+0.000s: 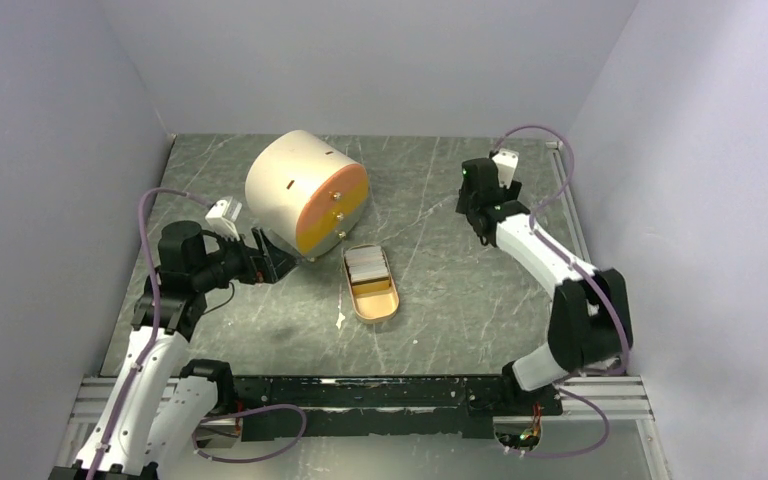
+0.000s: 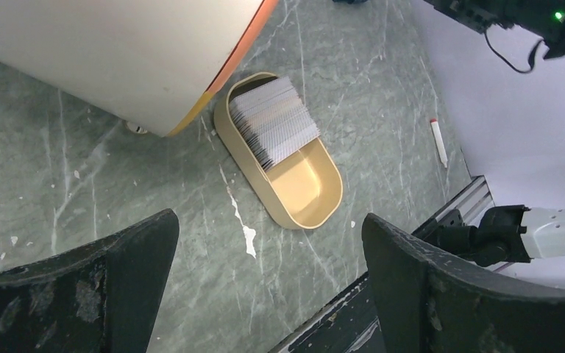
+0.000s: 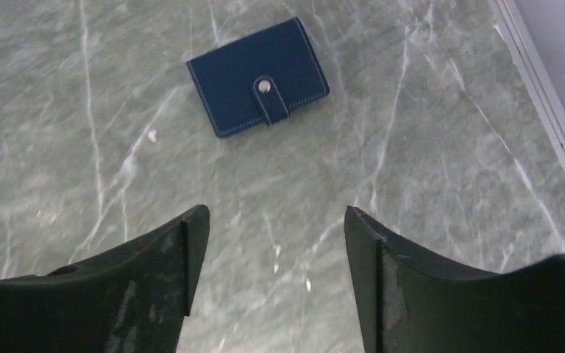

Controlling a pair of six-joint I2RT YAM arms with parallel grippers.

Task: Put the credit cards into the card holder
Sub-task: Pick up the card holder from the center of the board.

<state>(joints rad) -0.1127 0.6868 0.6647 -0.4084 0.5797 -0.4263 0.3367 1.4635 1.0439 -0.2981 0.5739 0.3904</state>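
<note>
While both arms hang over the table [image 3: 81, 147] with fingers spread wide and nothing in them, neither is touching anything. The left gripper [image 2: 268, 229] looks down at bare marble, and a bit beyond its tips sits the tan dish [image 2: 336, 193]. The credit cards [image 2: 274, 121] are stacked up, slightly fanned, in the end of the dish nearest the cream cylinder [image 2: 118, 51], and the other end is just bare dish. The cylinder's orange edge sits close to that end of the dish. Off to the side there's a little white stick [image 2: 438, 141] lying on the marble. The right gripper [image 3: 276, 217] is over at the far right of the table, and the card holder [image 3: 224, 81] lies flat ahead of its fingers, well clear of them, folded shut with the tab snapped across.
</note>
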